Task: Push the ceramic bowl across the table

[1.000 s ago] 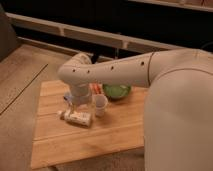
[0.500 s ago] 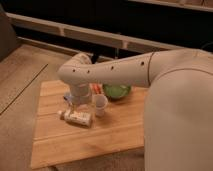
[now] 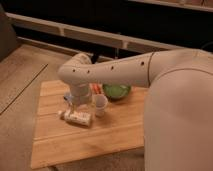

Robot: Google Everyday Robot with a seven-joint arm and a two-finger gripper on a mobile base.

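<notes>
The green ceramic bowl [image 3: 117, 91] sits at the far right part of the wooden table [image 3: 75, 142], partly hidden by my white arm. My gripper [image 3: 76, 103] hangs below the arm's elbow over the table's middle, to the left of the bowl and apart from it. A small white cup [image 3: 100, 104] stands between the gripper and the bowl.
A bottle [image 3: 75, 118] with a pale label lies on its side just in front of the gripper. A small orange object [image 3: 95, 88] lies beside the bowl. My arm [image 3: 165, 80] covers the table's right side. A low wall runs behind the table.
</notes>
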